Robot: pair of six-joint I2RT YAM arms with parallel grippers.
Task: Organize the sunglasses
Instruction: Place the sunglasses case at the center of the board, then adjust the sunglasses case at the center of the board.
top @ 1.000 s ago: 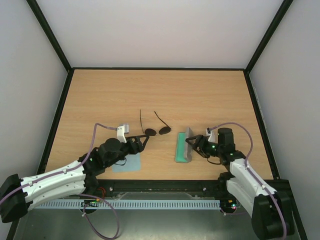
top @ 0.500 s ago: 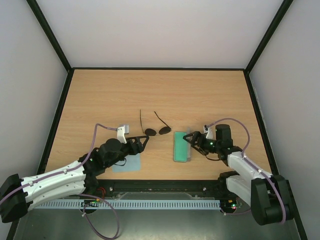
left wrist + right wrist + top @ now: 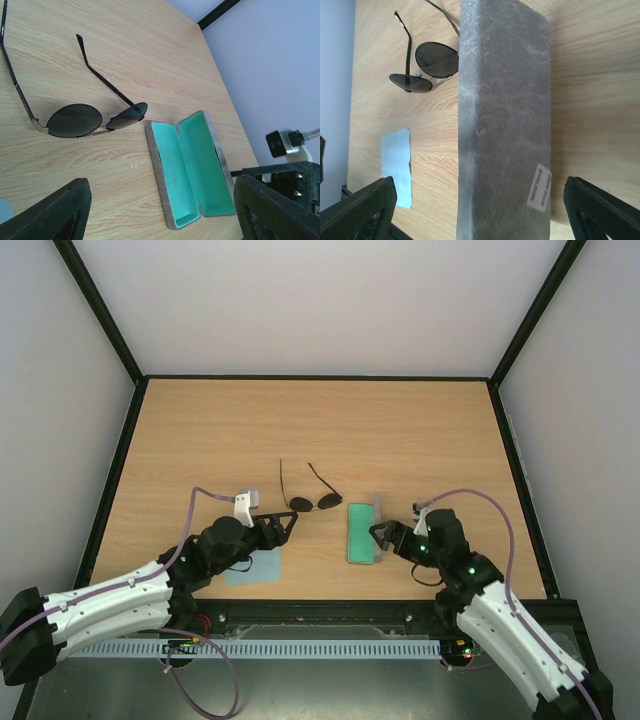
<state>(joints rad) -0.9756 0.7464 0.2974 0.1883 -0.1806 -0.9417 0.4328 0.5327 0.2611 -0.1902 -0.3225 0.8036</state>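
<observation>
On your wooden table point(image 3: 300, 420), your left gripper point(image 3: 287, 524) is spread wide and grasps nothing, low and just near-left of the sunglasses. Your right gripper point(image 3: 383, 537) is spread wide too, free, right beside the right edge of the grey case point(image 3: 361, 533). The case lies open, green inside showing. The light blue cloth point(image 3: 255, 568) lies flat by your left arm. The sunglasses point(image 3: 315, 502) sit just left of the case's far end, lenses near, thin arms pointing far.
</observation>
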